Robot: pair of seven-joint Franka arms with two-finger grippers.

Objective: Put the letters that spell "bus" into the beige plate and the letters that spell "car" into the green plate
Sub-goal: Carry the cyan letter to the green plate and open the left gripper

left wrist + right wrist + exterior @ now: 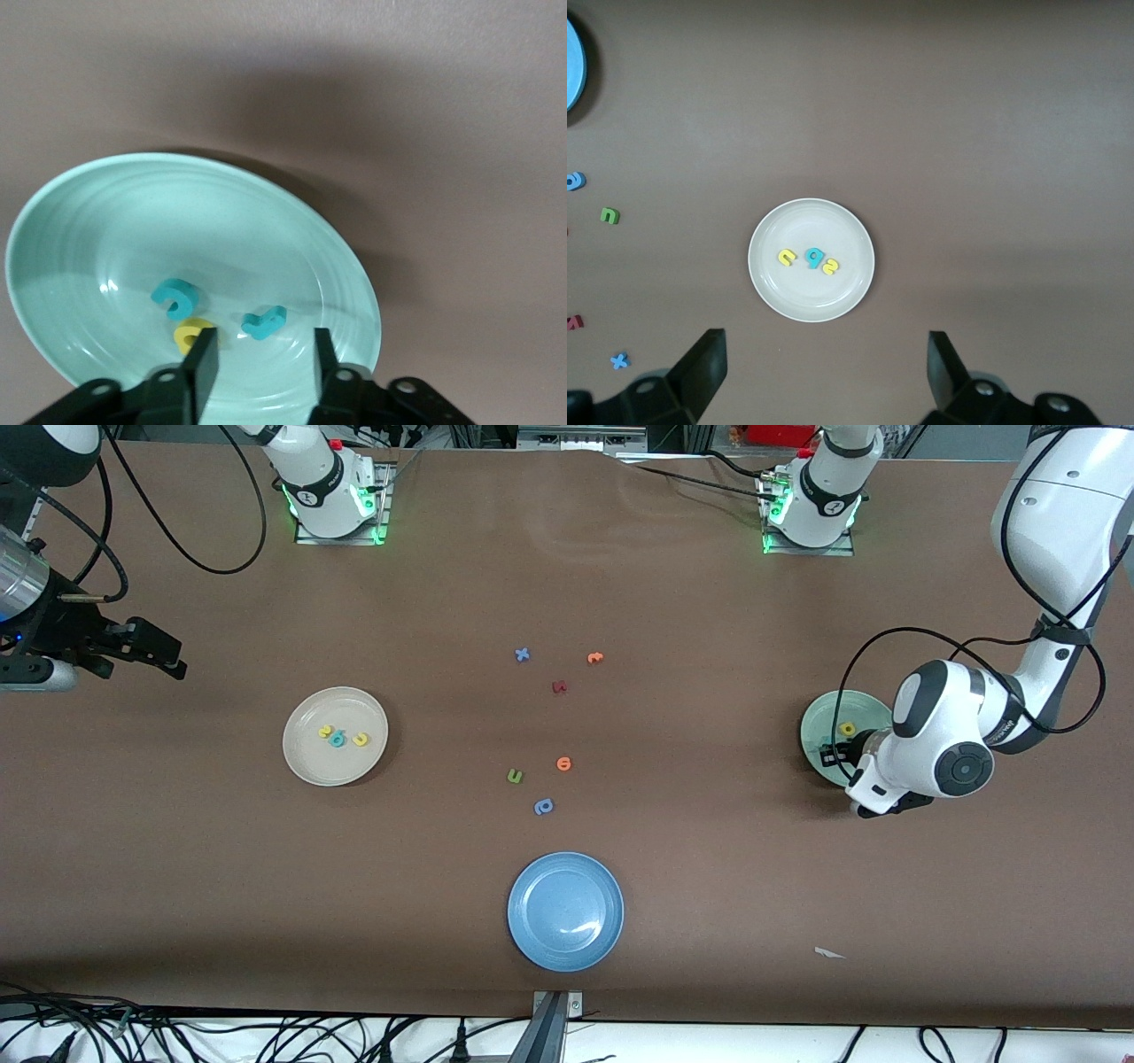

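Note:
The green plate [819,722] lies at the left arm's end of the table, partly covered by that arm. In the left wrist view the green plate [133,221] holds a teal c [174,297], a yellow a [190,334] and a teal r [264,321]. My left gripper [262,359] hangs low over this plate, open, with nothing between its fingers. The beige plate [306,757] holds a yellow s [326,732], a teal b [337,740] and a yellow u [360,739]. My right gripper [168,657] waits open, up in the air at the right arm's end, looking down on the beige plate [766,283].
A blue plate [565,911] sits near the front edge. Loose letters lie mid-table: a blue x [522,654], an orange one [594,658], a dark red one [559,686], another orange one [563,763], a green one [515,777] and a blue-purple one [543,807].

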